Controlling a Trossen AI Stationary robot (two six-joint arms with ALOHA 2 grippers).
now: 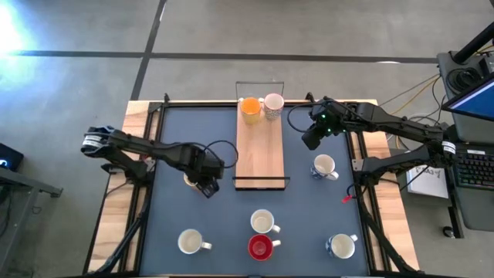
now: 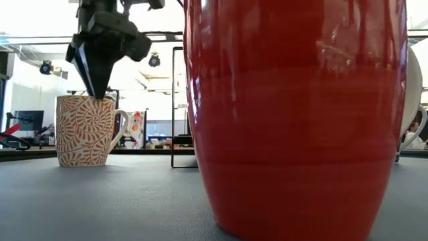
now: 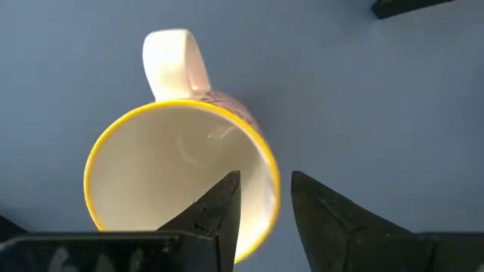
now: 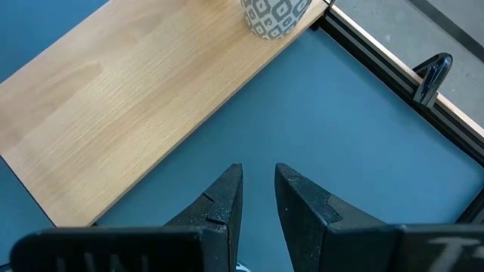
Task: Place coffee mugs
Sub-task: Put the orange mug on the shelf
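Note:
A cream mug with a red swirl pattern and a yellow rim [image 3: 174, 166] stands on the dark mat left of the wooden board [image 1: 258, 147]; its base is on the mat [image 2: 81, 130]. My left gripper [image 3: 265, 177] is above it [image 1: 202, 179], part open at its rim. An orange mug [image 1: 250, 106] and a patterned white mug [image 1: 273, 103] stand at the board's far end. My right gripper [image 4: 259, 170] hovers slightly open over the mat just right of the board [image 1: 311, 140], holding nothing. The red mug [image 2: 294, 114] stands near the near edge. My left gripper does not hold the mug yet; its fingers are at the rim [image 3: 271, 198], to the side of the handle [image 3: 174, 64]. One finger [image 3: 219, 215] is inside the mug and the other [image 3: 325, 215] outside. The fingers come from above, pointing down. The mug stands upright on the mat.
Several other mugs stand on the mat: one right of the board [image 1: 324, 166], one by the near left corner [image 1: 190, 242], one near the right corner [image 1: 340, 245], one [image 1: 263, 222] just beyond the red mug [image 1: 260, 247]. The board's middle and near part is bare.

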